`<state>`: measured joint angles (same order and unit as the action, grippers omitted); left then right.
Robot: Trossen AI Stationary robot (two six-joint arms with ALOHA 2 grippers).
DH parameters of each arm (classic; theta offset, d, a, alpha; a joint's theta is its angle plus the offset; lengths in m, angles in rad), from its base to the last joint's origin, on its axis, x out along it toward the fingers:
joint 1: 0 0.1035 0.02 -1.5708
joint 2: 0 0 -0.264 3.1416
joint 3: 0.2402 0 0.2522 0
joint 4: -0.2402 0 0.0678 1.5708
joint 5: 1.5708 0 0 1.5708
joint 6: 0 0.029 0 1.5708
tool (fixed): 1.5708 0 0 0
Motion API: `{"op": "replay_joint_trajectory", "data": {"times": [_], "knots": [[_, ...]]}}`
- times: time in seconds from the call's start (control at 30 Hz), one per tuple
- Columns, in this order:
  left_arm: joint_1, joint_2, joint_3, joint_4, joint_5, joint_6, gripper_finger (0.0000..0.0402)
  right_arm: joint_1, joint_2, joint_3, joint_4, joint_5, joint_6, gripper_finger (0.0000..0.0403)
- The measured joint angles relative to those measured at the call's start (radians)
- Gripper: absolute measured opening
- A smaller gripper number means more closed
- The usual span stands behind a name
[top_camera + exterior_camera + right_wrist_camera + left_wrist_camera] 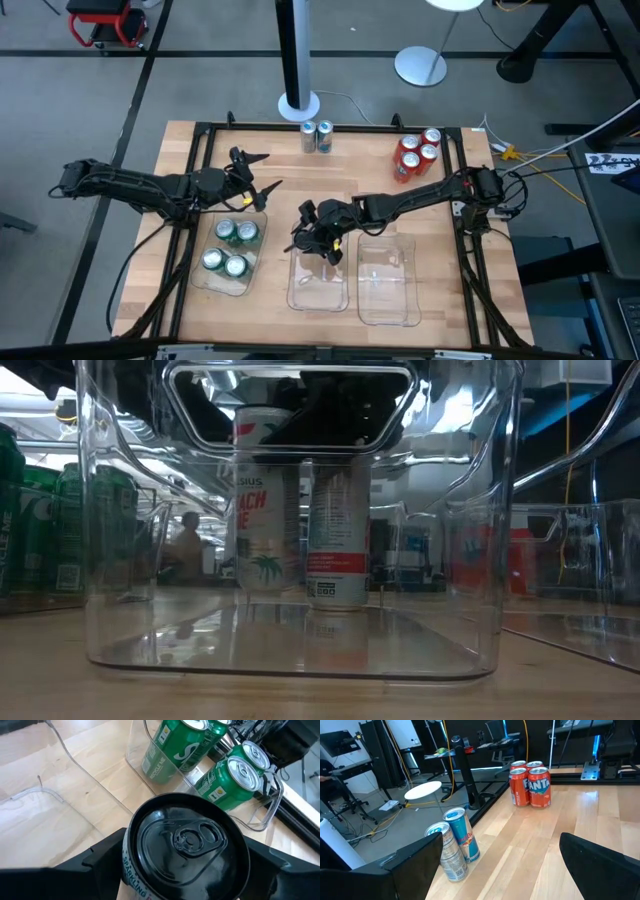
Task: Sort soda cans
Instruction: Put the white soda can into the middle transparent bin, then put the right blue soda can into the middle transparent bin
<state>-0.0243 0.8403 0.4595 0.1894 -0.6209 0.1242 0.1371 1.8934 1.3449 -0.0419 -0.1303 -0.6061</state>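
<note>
Right gripper [318, 240], clamped on a black-topped can [186, 844], sits over the middle tray's [318, 290] 12 o'clock end. Left gripper [262, 172], jaws spread and empty, hovers at 12 o'clock of four green cans [230, 247]. Two silver cans [316, 136] and four red cans [417, 152] stand along the counter's [270, 280] 12 o'clock edge.

**Where everything sits on the table right now**

Three trays in a row along the front edge: the left tray [228, 285] has four cans [231, 247] in it, the middle tray [317, 295] and right tray [388, 295] sit side by side. At the back edge, two cans [316, 136] stand together near the middle, with a cluster of four cans [417, 152] off to their right.
</note>
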Motion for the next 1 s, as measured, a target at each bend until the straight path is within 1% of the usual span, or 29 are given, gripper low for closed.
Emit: {"op": "replay_joint_trajectory", "data": {"times": [0.27, 0.33, 0.5, 0.63, 0.83, 1.0], "knots": [[0.000, 0.000, 0.000, 0.000, 0.000, -0.007, 0.0388, -0.001, -0.001, 0.001, -0.009, 0.034, 0.017, 0.0292], [0.000, 0.000, 0.000, 0.000, 0.000, -0.007, 0.0388, -0.001, -0.001, 0.001, -0.011, 0.034, 0.006, 0.0304], [0.000, 0.000, 0.000, 0.000, 0.000, -0.007, 0.0388, -0.001, -0.001, 0.000, -0.011, 0.037, -0.005, 0.0355], [0.000, 0.000, 0.000, 0.000, 0.000, -0.006, 0.0388, -0.001, -0.001, 0.000, -0.012, 0.040, -0.027, 0.0377], [0.000, 0.000, 0.000, 0.000, 0.000, -0.006, 0.0388, -0.001, -0.011, -0.003, -0.017, 0.034, -0.075, 0.0380], [0.000, 0.000, 0.000, 0.000, 0.000, -0.006, 0.0388, 0.000, -0.070, -0.004, -0.020, 0.034, -0.080, 0.0380]]}}
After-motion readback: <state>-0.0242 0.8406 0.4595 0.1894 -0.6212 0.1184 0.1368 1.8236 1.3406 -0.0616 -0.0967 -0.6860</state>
